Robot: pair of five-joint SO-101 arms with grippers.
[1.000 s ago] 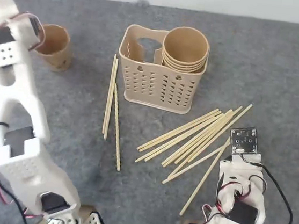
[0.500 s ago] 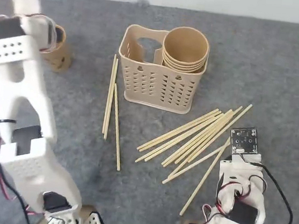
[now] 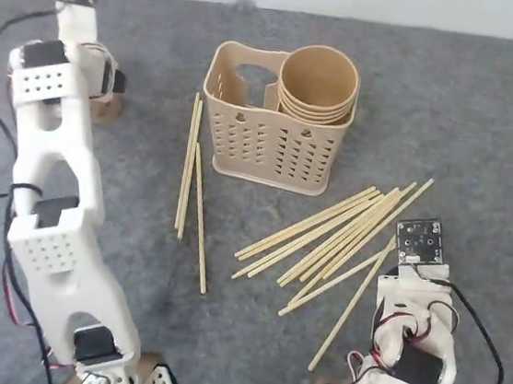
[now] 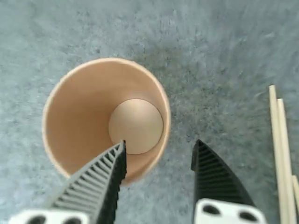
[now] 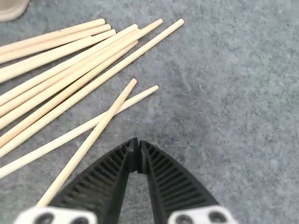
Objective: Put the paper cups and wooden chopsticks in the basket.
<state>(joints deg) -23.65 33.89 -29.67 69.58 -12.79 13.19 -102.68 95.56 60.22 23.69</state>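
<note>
A brown paper cup stands upright on the grey carpet. My left gripper is open right above it, one finger inside the rim and the other outside. From above, the left arm hides most of that cup. The beige basket holds a stack of paper cups in its right half. A fan of wooden chopsticks lies right of centre, and three more chopsticks lie left of the basket. My right gripper is shut and empty, low over the carpet beside the chopstick ends.
The basket's left compartment is open at the top. Grey carpet covers the whole table, with bare room at the far right. The right arm sits at the near right edge of the chopstick fan.
The left arm has swung down and over the lone cup, now covering most of it from above. The right arm and the chopsticks have not moved.
</note>
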